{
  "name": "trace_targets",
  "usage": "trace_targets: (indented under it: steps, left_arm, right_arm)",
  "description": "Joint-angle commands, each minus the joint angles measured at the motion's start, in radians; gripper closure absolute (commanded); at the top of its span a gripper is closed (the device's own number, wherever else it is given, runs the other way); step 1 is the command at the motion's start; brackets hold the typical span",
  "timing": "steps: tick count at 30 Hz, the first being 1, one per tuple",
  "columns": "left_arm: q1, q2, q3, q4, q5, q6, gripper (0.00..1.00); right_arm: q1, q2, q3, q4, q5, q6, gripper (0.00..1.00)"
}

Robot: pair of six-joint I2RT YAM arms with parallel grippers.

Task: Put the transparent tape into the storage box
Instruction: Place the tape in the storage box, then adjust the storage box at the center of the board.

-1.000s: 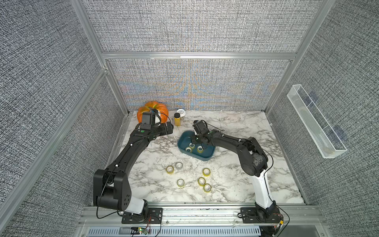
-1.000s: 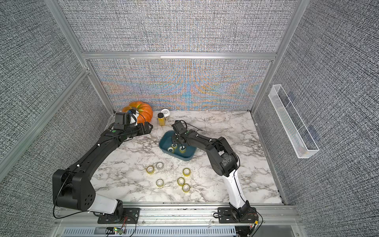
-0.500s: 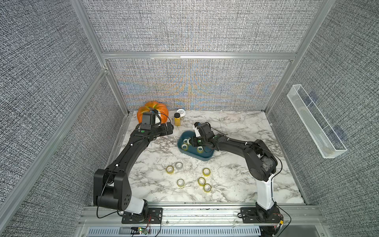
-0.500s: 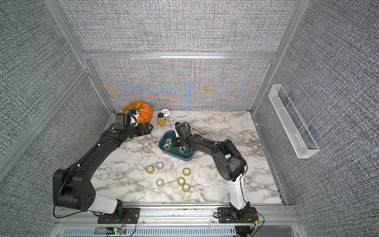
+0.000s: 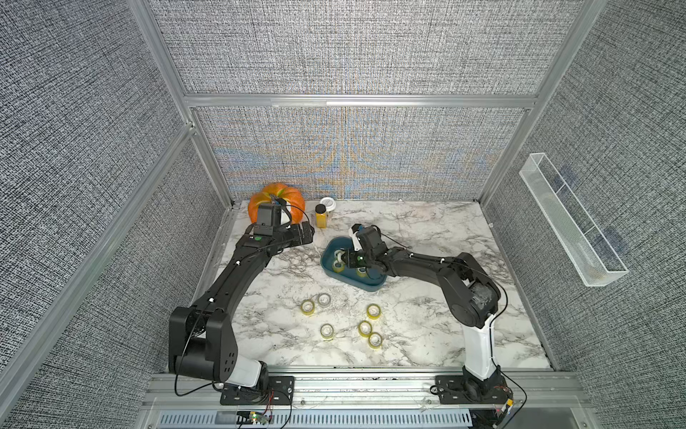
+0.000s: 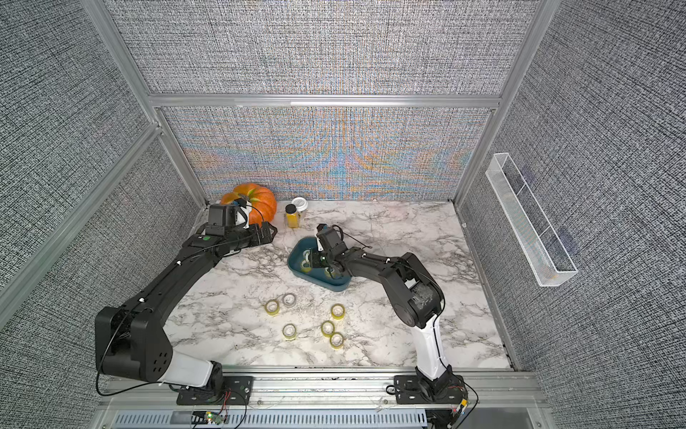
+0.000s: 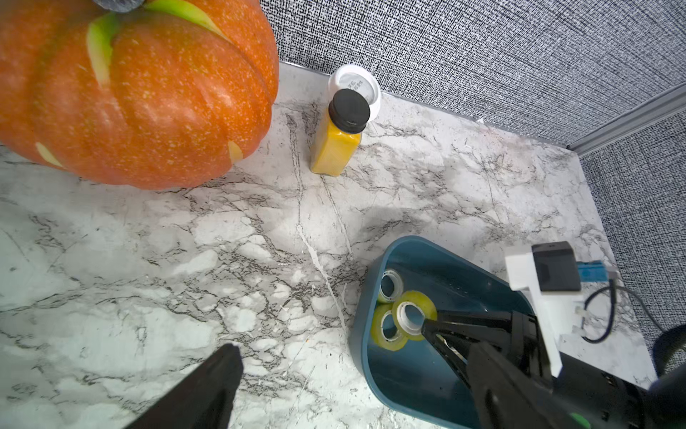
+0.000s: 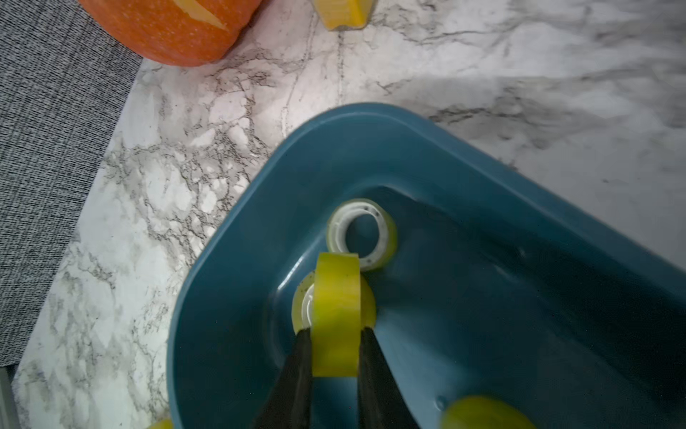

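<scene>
My right gripper (image 8: 336,330) is shut on a yellowish transparent tape (image 8: 337,297), held on edge low inside the left end of the teal storage box (image 8: 222,260). The box (image 5: 371,288) lies mid-table in both top views, where the right gripper (image 5: 343,258) reaches in from the right. Below the held roll lie two more rolls (image 8: 388,237), and a third lies further along the box (image 8: 482,412). The left wrist view shows the held tape (image 7: 427,302) inside the box. My left gripper (image 5: 306,236) hovers open and empty beside the pumpkin.
An orange pumpkin (image 5: 293,198), a yellow bottle (image 5: 321,217) and a white cup (image 5: 328,203) stand at the back left. Several loose tape rolls (image 5: 308,306) lie on the marble in front of the box. A clear tray (image 5: 571,230) hangs on the right wall.
My right gripper has carried the tape a little way inside the box as the arm stretched out. The left arm has not moved.
</scene>
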Motion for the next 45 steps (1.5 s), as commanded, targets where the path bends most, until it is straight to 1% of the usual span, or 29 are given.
trace_targets:
  steps: [1, 4, 6, 7, 11, 12, 15, 19, 24, 26, 28, 30, 31, 34, 35, 36, 40, 45]
  left_arm:
    - [0.002, -0.005, -0.001, 0.009, 0.010, 0.011, 0.00]
    - [0.002, -0.001, -0.002, 0.009, 0.012, 0.011, 0.00]
    - [0.002, 0.002, -0.003, 0.009, 0.012, 0.010, 0.00]
    - [0.001, 0.003, -0.004, 0.009, 0.013, 0.012, 0.00]
    - [0.002, 0.005, -0.007, 0.009, 0.012, 0.012, 0.00]
    - [0.001, 0.004, -0.007, 0.009, 0.010, 0.013, 0.00]
    - [0.002, 0.003, -0.008, 0.008, 0.010, 0.013, 0.00]
    - [0.002, 0.004, -0.010, 0.009, 0.015, 0.013, 0.00]
    - [0.002, 0.004, -0.013, 0.008, 0.022, 0.012, 0.00]
    - [-0.001, 0.002, -0.022, 0.012, 0.039, -0.007, 0.00]
    - [0.000, -0.007, -0.045, 0.023, 0.091, -0.047, 0.01]
    - [-0.004, -0.040, -0.087, 0.055, 0.131, -0.099, 0.01]
    - [-0.011, -0.058, -0.103, 0.064, 0.131, -0.116, 0.01]
    - [-0.029, -0.122, -0.151, 0.071, 0.090, -0.160, 0.01]
    - [-0.034, -0.143, -0.169, 0.072, 0.077, -0.173, 0.01]
    - [-0.038, -0.162, -0.184, 0.071, 0.073, -0.181, 0.01]
    - [-0.051, -0.218, -0.228, 0.067, 0.066, -0.193, 0.01]
    - [-0.063, -0.278, -0.278, 0.041, 0.045, -0.217, 0.01]
  right_arm:
    - [-0.016, -0.035, -0.048, -0.065, 0.053, -0.006, 0.86]
    - [-0.028, -0.036, -0.060, -0.065, 0.039, -0.009, 0.85]
    - [-0.032, -0.017, -0.051, -0.071, 0.018, -0.015, 0.80]
    - [-0.032, -0.011, -0.048, -0.071, 0.014, -0.020, 0.75]
    - [-0.030, -0.009, -0.045, -0.092, 0.048, -0.024, 0.36]
    - [-0.032, -0.018, -0.044, -0.107, 0.073, -0.025, 0.31]
    - [-0.034, -0.057, -0.041, -0.157, 0.160, -0.035, 0.26]
    - [-0.034, -0.129, -0.040, -0.206, 0.227, -0.059, 0.26]
    - [-0.030, -0.213, -0.048, -0.235, 0.223, -0.082, 0.26]
    - [-0.028, -0.251, -0.064, -0.233, 0.219, -0.084, 0.27]
    - [-0.026, -0.281, -0.086, -0.222, 0.202, -0.080, 0.30]
    - [-0.027, -0.306, -0.121, -0.189, 0.168, -0.069, 0.37]
    - [-0.027, -0.308, -0.135, -0.169, 0.145, -0.067, 0.40]
    - [-0.025, -0.260, -0.131, -0.144, 0.097, -0.062, 0.62]
    - [-0.023, -0.232, -0.115, -0.139, 0.081, -0.062, 0.68]
    - [-0.022, -0.203, -0.101, -0.129, 0.067, -0.062, 0.71]
    - [-0.020, -0.097, -0.024, -0.102, 0.029, -0.056, 0.73]
    - [-0.024, 0.013, 0.072, -0.108, 0.035, -0.055, 0.74]
